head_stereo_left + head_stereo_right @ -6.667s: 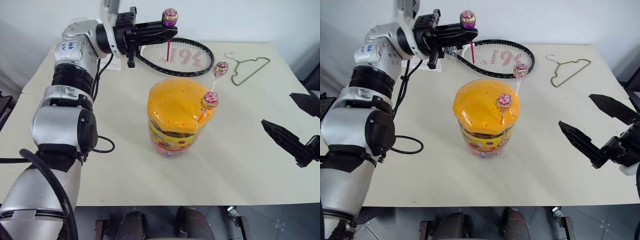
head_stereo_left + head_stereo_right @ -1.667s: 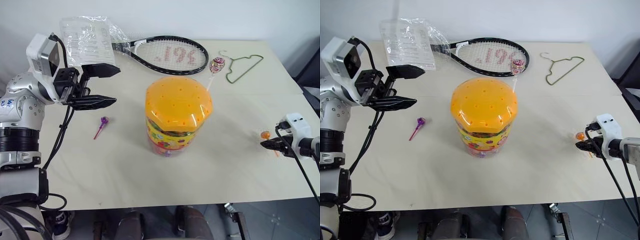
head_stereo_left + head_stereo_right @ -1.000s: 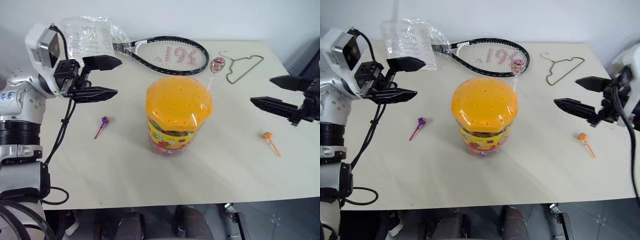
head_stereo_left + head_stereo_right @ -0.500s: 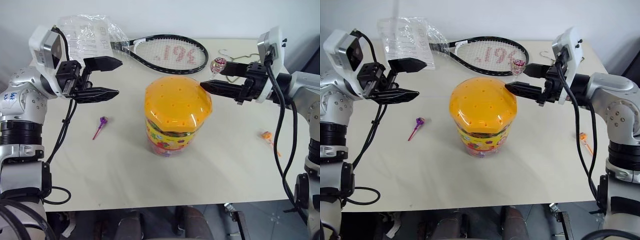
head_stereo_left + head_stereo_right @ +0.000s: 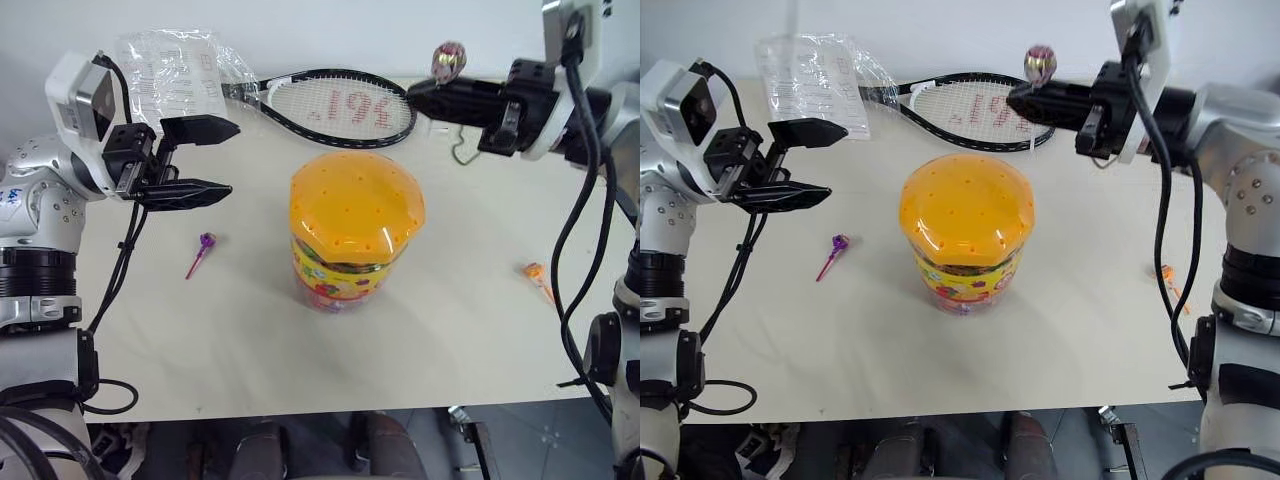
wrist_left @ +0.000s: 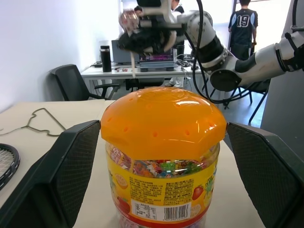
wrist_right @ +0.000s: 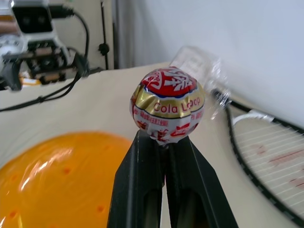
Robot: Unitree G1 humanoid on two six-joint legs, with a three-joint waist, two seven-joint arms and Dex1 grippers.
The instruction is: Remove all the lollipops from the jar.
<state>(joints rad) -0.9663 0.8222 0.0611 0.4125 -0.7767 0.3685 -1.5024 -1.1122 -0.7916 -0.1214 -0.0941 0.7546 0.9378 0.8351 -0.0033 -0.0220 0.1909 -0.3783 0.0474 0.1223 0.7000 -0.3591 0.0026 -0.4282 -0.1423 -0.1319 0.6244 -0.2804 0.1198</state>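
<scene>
Jar (image 5: 357,230): one, upright near the middle of the table (image 5: 300,340), orange domed lid on; the lid's small holes are bare, no stick standing in any of them. Clear wall and colourful label face the near edge.

Lollipops, count three, all out of the jar:
- swirl-wrapped lollipop (image 5: 449,61), one, held in the air above the far right part of the table, over the rim of the racket head. Right gripper (image 5: 418,100) is clenched on its stick just under the candy; in the right wrist view the two black fingers (image 7: 137,185) are pressed together with the wrapped ball sitting right on top of their tips.
- purple lollipop (image 5: 205,246), one, lying flat on the table to the left of the jar, apart from it.
- orange lollipop (image 5: 536,275), one, lying flat on the table to the right of the jar, near the right edge.

Left gripper (image 5: 220,158): released, fingers spread wide, nothing between them, hanging above the left side of the table and pointing towards the jar. Left wrist view frames the jar between its two fingers.

Other items, far side of table: one racket (image 5: 330,105), black frame, red marking on the strings; one clear plastic bag (image 5: 172,68) with printed paper at the far left, by the racket handle; one wire hanger (image 5: 1100,160), mostly hidden behind the right arm.
</scene>
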